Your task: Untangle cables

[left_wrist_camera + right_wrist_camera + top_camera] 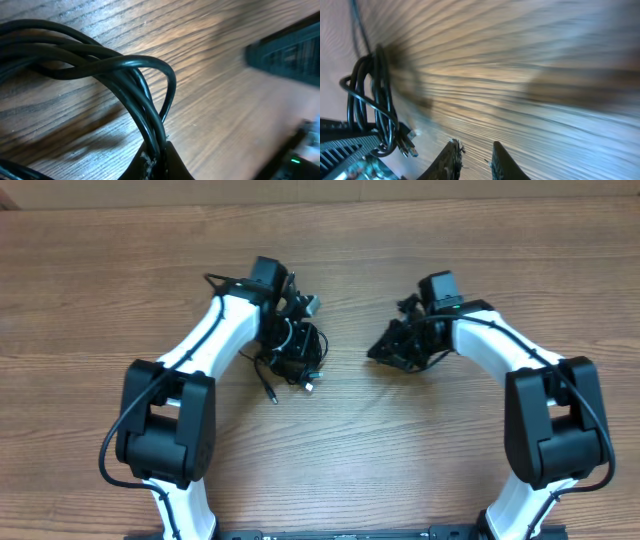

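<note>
The table (345, 435) centre lies open; my left gripper holds the cables (290, 358) above the table.

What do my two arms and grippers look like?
The left arm and right arm share white curved links, bulky black joint housings and thin black wires alongside. The left gripper and right gripper are dark and tapered; a green light marks the right wrist.
</note>
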You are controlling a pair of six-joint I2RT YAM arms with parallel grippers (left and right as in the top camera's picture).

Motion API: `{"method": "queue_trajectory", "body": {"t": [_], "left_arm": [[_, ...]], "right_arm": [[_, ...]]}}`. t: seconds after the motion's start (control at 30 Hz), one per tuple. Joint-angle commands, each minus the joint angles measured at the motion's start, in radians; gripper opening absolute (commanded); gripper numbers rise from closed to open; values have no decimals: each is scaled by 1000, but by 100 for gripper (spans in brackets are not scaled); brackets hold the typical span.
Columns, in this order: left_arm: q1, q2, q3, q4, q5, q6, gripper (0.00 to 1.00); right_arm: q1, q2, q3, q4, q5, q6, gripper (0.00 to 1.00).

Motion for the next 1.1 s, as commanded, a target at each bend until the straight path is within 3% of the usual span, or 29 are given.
{"method": "queue_trajectory", "body": {"t": [0.0, 0.3, 0.53, 0.77, 1.07], "left_arm": [[27, 7, 22, -17, 145, 48, 7], [32, 7, 20, -64, 111, 74, 7], [32, 7, 20, -69, 111, 74, 8], [32, 7, 20, -76, 130, 74, 8], [32, 7, 20, -87, 130, 74, 8]], "right_arm": [[72, -4, -2, 57, -37, -15, 20], [183, -4, -2, 229, -23, -6, 25], [217, -3, -2, 230, 145, 100, 25], [254, -3, -2, 273, 182, 103, 25], [322, -3, -2, 270, 464, 103, 24]]}}
